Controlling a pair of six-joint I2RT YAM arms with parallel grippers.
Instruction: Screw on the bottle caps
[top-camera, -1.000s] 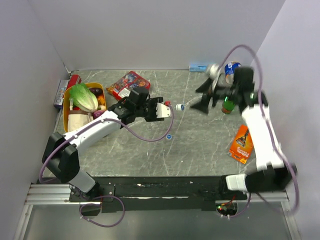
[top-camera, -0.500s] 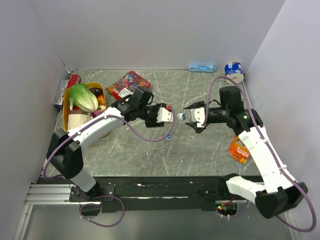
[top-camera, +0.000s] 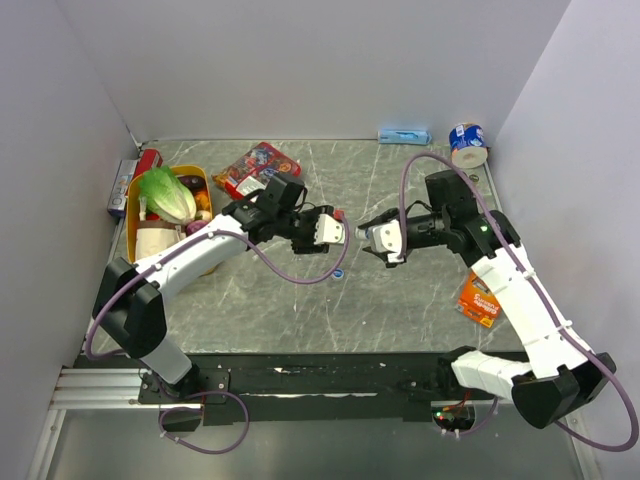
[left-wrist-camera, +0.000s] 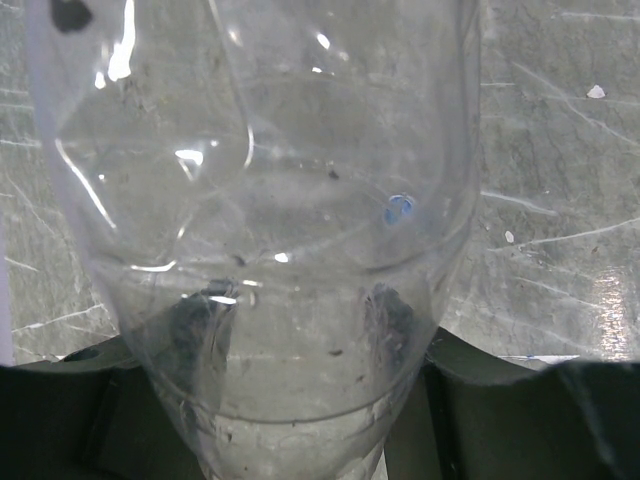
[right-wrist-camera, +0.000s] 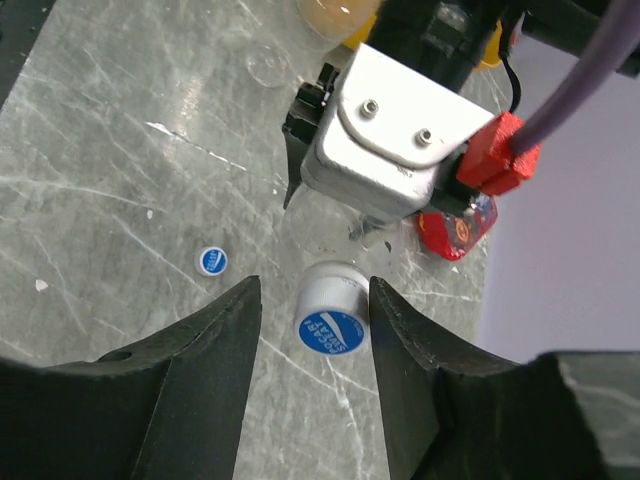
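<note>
the left gripper (top-camera: 333, 226) hung above the middle of the grey marbled table (top-camera: 400, 310), clamped on a clear bottle (left-wrist-camera: 270, 200). the bottle lay on its side in the air with its neck pointing right. in the left wrist view the bottle's body filled nearly the whole frame, with the dark fingers (left-wrist-camera: 190, 330) pressed against it on both sides.

the right gripper (right-wrist-camera: 312, 290) faced it from the right, almost nose to nose. its two fingers stood on either side of a blue cap (right-wrist-camera: 333, 330) sitting at the end of the bottle's white neck. one finger (right-wrist-camera: 385, 330) was just about at the cap's edge, while a strip of table showed between the cap and the other finger. i could not tell whether the cap was actually pinched.

a second blue cap (top-camera: 338, 272) lay loose on the table, just on the near side of the two grippers.

a yellow tub (top-camera: 195, 178) holding a green lettuce (top-camera: 165, 195) stood at the far left, and a red packet (top-camera: 258, 165) lay right of it. a blue-and-white tin (top-camera: 466, 140) sat in the far right corner. an orange packet (top-camera: 480, 290) lay near the right edge.
</note>
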